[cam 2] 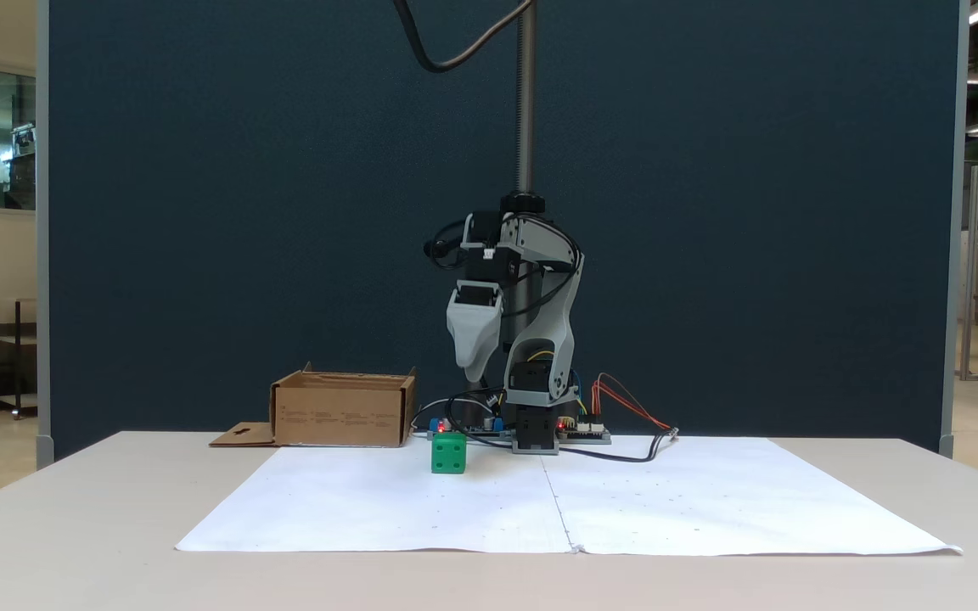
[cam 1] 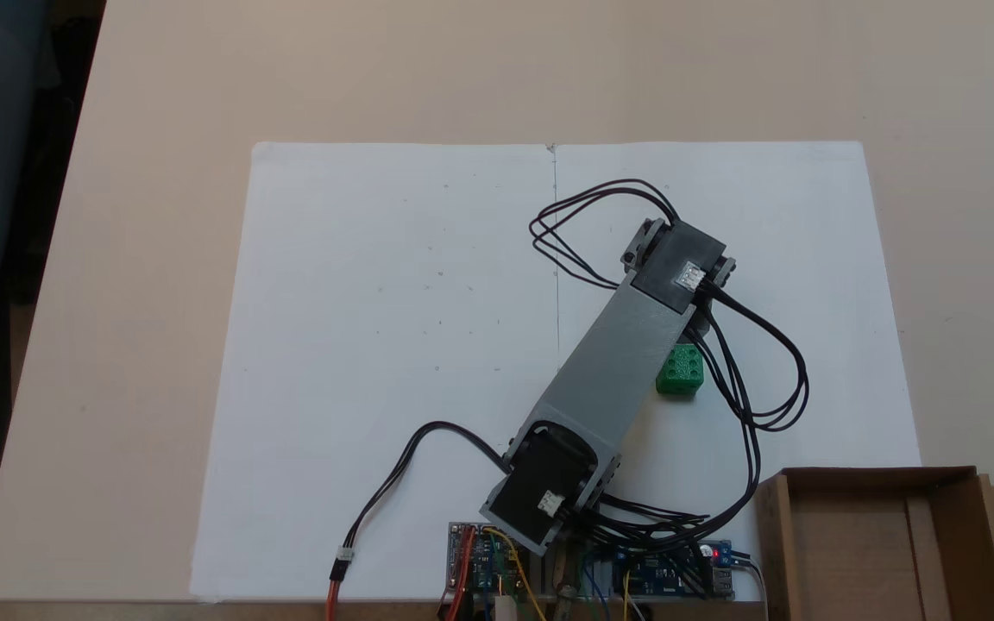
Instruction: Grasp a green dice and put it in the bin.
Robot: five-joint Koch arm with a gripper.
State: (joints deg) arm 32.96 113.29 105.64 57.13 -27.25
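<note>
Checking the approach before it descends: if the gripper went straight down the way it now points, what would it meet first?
Probably the green dice or the white paper beside it; the gripper hangs slightly off-centre above it, and depth is unclear.

1. A pale beige worktop [cam 1: 117, 259] carries everything, seen from above in one fixed view and from its front edge [cam 2: 73, 526] in the other.
2. Two white paper sheets [cam 1: 376, 362] lie flat on it, side by side, their seam running down the middle; small dots speckle them.
3. A dark blue partition panel [cam 2: 243, 212] stands upright behind the worktop.
4. A metal pole [cam 2: 525, 102] rises before the panel, with a dark cable [cam 2: 455, 59] looping from its top.
</note>
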